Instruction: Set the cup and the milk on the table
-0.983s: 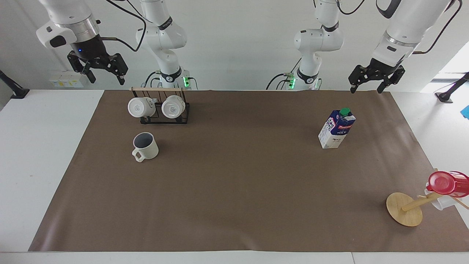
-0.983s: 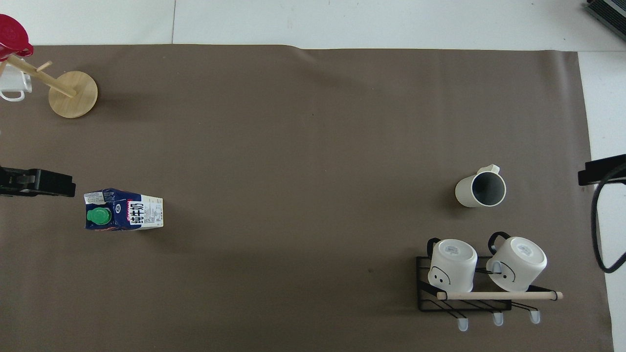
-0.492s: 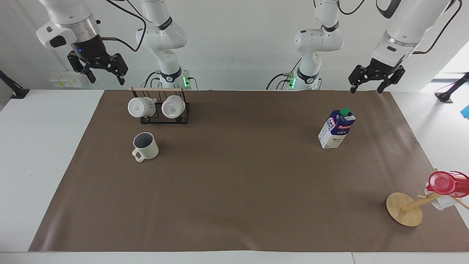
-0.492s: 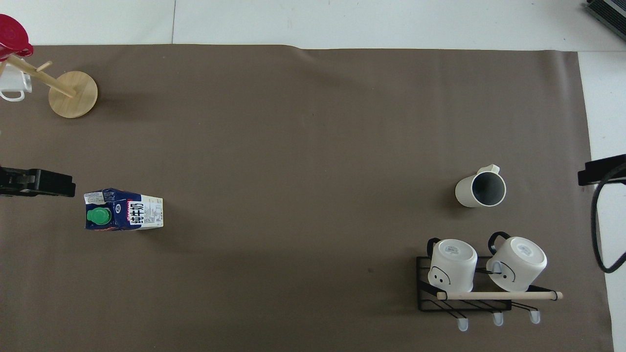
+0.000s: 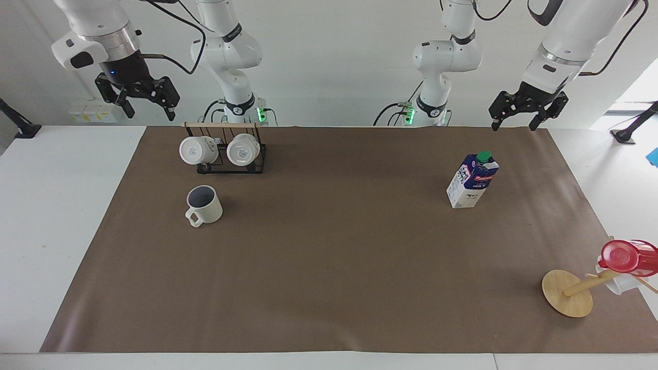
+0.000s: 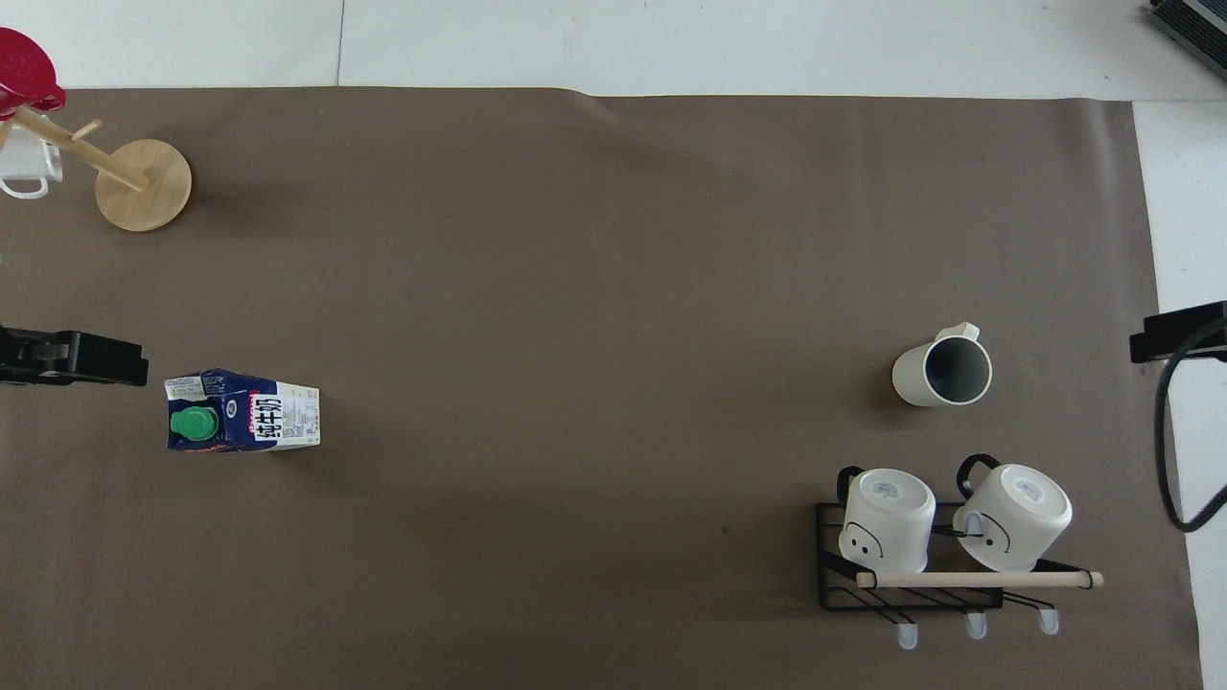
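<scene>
You have both hands up in the air with nothing in them. Your right hand [image 5: 147, 107] hangs with its fingers spread over the white edge of the bench [image 5: 61, 216], at the right arm's end, close to the robots. The cup [image 5: 203, 204] stands upright on the brown mat [image 5: 329, 267], below that hand and toward the middle of the bench from it, its mouth open upward and its handle pointing away from the robots. Between the cup and the robots you can see a black wire rack [image 5: 231, 154] with two white mugs [image 5: 196, 150] hanging on it, just beside the cup but not touching it.

Your left hand [image 5: 514, 124] also hangs with its fingers spread, over the mat at the left arm's end. The milk carton [image 5: 472, 180] stands upright on the mat, below that hand and a little toward the middle of the bench, apart from the fingers. Well away from that hand, at the mat's corner, a wooden mug tree [image 5: 568, 293] carries a red cup [image 5: 628, 258].
</scene>
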